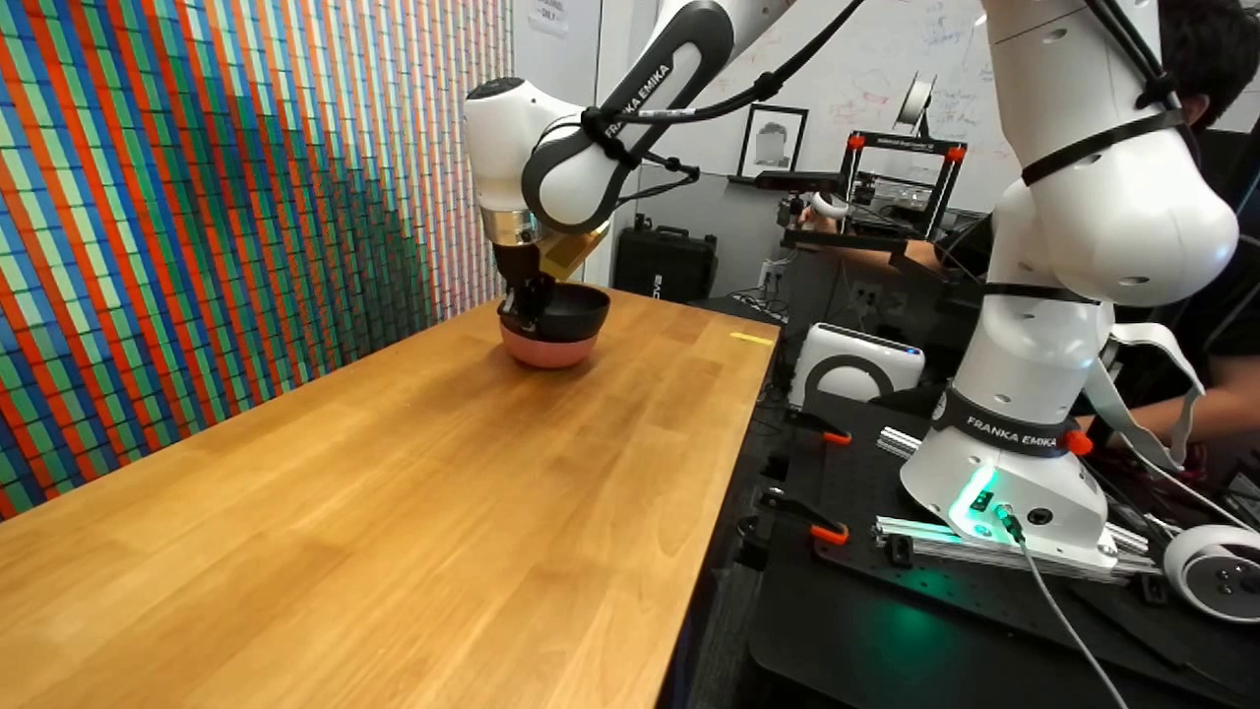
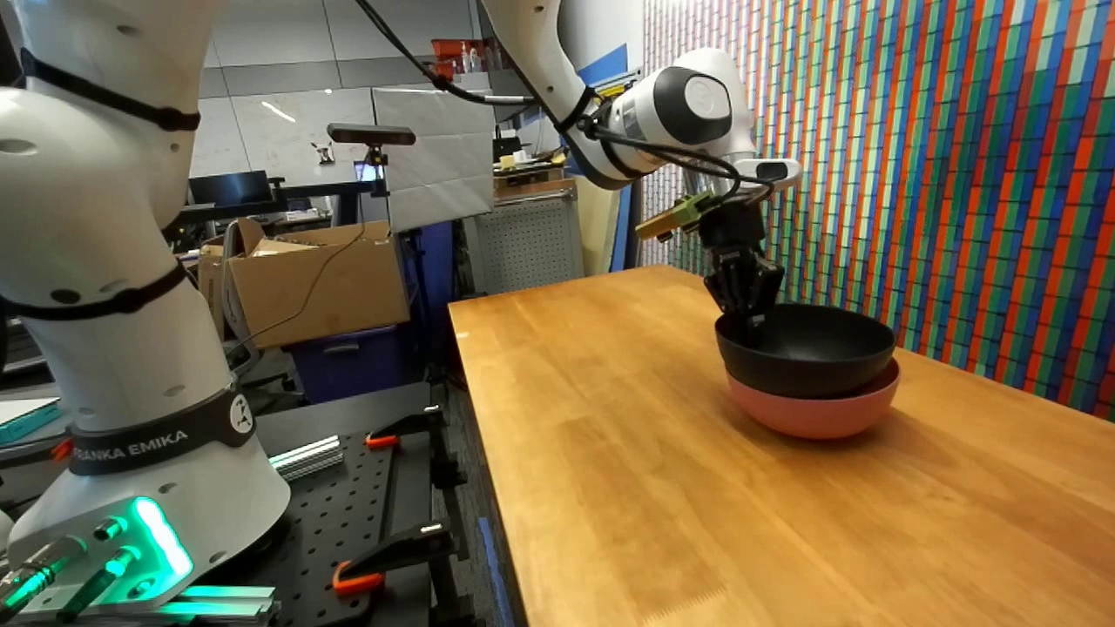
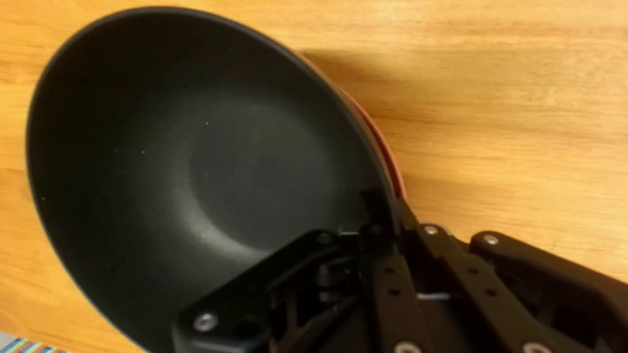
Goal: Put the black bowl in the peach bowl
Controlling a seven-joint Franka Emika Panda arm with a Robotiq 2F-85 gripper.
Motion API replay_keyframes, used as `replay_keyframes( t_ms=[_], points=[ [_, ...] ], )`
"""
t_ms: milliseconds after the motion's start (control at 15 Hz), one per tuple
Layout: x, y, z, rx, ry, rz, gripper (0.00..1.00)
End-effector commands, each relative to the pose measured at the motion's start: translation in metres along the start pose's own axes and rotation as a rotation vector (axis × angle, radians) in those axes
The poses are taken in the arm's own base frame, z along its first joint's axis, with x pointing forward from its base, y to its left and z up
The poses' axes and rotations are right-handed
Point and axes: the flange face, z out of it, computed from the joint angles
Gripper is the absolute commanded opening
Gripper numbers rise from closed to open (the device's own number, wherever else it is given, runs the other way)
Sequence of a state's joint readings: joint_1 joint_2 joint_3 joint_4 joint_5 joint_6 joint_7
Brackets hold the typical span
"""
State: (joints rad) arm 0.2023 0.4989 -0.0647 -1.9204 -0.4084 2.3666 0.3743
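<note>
The black bowl sits inside the upper part of the peach bowl, its upper half above the pink rim, in both exterior views: black bowl (image 1: 579, 310) (image 2: 810, 361), peach bowl (image 1: 549, 353) (image 2: 814, 414). In the wrist view the black bowl (image 3: 235, 147) fills the left, with a thin edge of the peach bowl (image 3: 379, 132) behind its rim. My gripper (image 3: 392, 211) has one finger inside and one outside the black bowl's rim, closed on its wall. In both exterior views the gripper (image 1: 524, 313) (image 2: 751, 318) points down at the bowl's rim. Most of the peach bowl's inside is hidden.
The bowls stand on a wooden table (image 1: 423, 512), near a wall of coloured tiles (image 2: 958, 174). The robot base (image 1: 1014, 483) stands on a black stand with orange-tipped clamps (image 2: 383, 566) beside the table. A strip of yellow tape (image 1: 751, 339) lies near the table's edge.
</note>
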Motion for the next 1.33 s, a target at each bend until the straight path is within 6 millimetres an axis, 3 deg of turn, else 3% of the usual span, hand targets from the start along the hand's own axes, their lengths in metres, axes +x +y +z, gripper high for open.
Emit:
replay_keyframes(
  t_ms=[0, 267, 533, 933, 1267],
  points=[
    [0.012, 0.006, -0.009, -0.021, 0.071, 0.054, 0.38],
    [0.025, 0.023, -0.032, -0.039, 0.125, 0.085, 0.69],
    [0.031, 0.04, -0.086, -0.023, 0.17, 0.084, 0.99],
    [0.011, 0.062, -0.18, 0.166, 0.132, -0.052, 1.0],
    [-0.023, 0.099, -0.216, 0.266, -0.033, -0.123, 1.0]
  ],
)
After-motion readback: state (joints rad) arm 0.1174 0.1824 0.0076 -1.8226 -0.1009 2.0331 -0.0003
